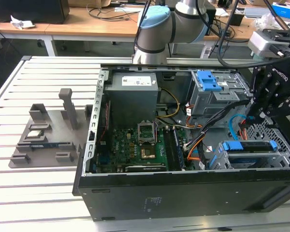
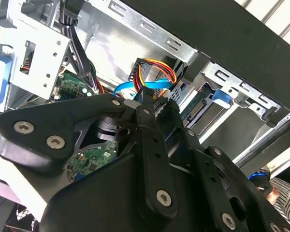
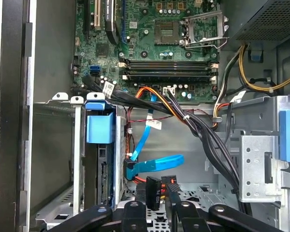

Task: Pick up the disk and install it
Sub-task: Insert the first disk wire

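You see gripper (image 1: 259, 112) low inside computer case (image 1: 183, 193), beside disk (image 1: 249, 146) seated in drive cage; finger state unclear.

A green motherboard (image 1: 135, 147) is set in the black-sided computer case (image 1: 183, 193). Beside it, a blue-handled disk (image 1: 249, 146), blue, orange and black cables (image 3: 154, 166), and a black gripper (image 1: 275, 92) are seen.

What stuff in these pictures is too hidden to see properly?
Disk: first wrist view, the bay's walls hide its flat sides.
Green board: second wrist view, the gripper covers most of it.
Case: exterior view, its black near wall blocks the floor.
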`<state>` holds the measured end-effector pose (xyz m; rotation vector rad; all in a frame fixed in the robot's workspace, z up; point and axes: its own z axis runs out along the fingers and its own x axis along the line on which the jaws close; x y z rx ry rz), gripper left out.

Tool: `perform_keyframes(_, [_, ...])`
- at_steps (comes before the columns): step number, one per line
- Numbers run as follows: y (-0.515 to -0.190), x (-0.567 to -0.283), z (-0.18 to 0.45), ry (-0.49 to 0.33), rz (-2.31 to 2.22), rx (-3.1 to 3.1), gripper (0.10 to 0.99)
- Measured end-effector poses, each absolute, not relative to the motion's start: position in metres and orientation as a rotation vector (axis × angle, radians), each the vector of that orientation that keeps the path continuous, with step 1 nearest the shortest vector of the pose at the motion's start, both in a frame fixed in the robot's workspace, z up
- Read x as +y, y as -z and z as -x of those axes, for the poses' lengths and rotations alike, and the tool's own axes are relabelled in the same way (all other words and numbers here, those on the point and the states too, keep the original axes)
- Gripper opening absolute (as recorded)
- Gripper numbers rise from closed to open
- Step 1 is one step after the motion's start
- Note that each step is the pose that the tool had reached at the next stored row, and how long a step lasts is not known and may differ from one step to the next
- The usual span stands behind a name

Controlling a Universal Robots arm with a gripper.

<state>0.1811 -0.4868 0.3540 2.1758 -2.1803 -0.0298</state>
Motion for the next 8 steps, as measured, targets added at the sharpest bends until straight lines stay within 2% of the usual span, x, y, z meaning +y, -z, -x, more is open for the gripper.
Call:
perform_keyframes(4, [-0.3539, -0.4869, -0.1811, 0.03, -2.176, -2.18, 0.286])
perform_keyframes(5, [-0.3539, -0.487, -0.1811, 0.03, -2.176, -2.18, 0.173])
perform_keyframes(8, [-0.3539, -0.4871, -0.1811, 0.03, -2.176, -2.18, 0.173])
